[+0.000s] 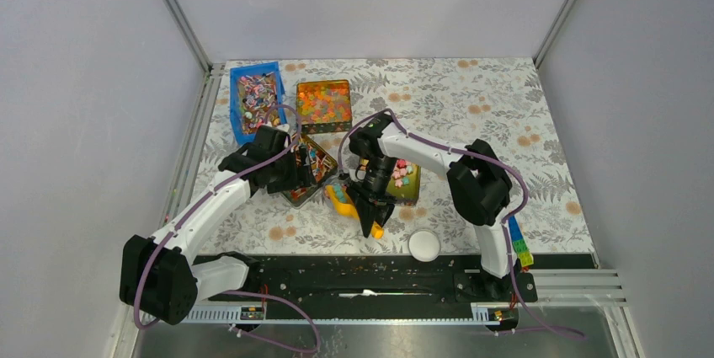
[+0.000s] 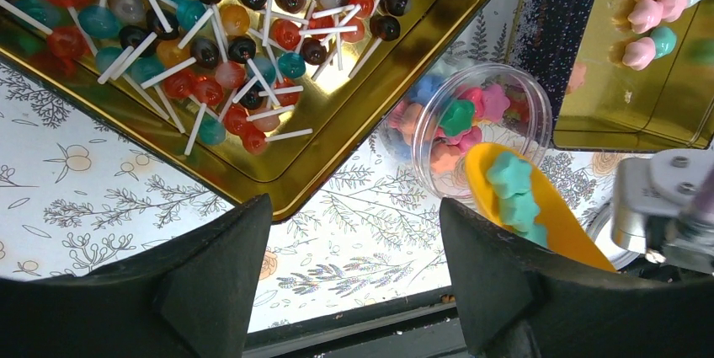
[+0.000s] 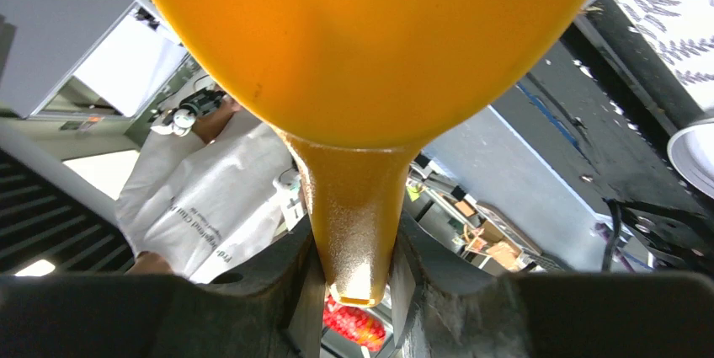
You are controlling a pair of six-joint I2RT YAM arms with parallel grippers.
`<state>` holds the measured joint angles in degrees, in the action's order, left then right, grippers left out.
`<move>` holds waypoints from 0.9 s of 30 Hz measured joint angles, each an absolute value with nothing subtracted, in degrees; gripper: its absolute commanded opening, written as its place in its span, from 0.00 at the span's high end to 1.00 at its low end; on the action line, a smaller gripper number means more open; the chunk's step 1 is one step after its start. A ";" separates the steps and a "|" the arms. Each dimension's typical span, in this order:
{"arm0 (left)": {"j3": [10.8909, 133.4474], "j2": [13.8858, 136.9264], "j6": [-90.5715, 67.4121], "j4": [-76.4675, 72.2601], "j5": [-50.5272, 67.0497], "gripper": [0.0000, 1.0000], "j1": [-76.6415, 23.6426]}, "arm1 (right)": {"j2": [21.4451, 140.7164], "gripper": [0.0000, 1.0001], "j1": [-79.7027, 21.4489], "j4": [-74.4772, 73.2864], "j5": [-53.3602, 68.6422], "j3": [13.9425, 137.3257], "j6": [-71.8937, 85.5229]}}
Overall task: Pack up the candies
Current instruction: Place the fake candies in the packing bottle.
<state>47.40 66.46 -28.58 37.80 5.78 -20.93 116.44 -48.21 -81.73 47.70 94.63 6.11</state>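
Right gripper (image 3: 354, 291) clamped tight on the handle of a yellow scoop (image 3: 362, 38). The scoop's bowl carries a few teal candies (image 2: 512, 183), its tip at the near rim of a clear round cup (image 2: 484, 68) that holds more candies in pink, green and blue. Left gripper (image 2: 354, 232) spread wide, holding nothing, above the patterned table (image 2: 101, 198) just beside the cup. Left of the cup, a gold tin (image 2: 337, 152) of lollipops (image 2: 210, 46); right of it, a second gold tin (image 2: 640, 122) with pastel candies inside
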 measured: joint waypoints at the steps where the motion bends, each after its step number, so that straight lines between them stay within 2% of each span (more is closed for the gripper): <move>1: 47.35 66.46 -28.58 37.78 5.82 0.25 -20.93 | 117.14 1.00 -48.16 -81.82 48.62 94.59 5.80; 27: 47.22 67.24 -28.51 37.56 6.87 0.24 -20.93 | 118.52 1.00 -46.11 -75.00 61.21 90.41 14.31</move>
<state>47.22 67.24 -28.51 37.56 6.87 -20.93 118.52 -46.11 -75.00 61.21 90.41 14.31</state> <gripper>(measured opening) 0.752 0.350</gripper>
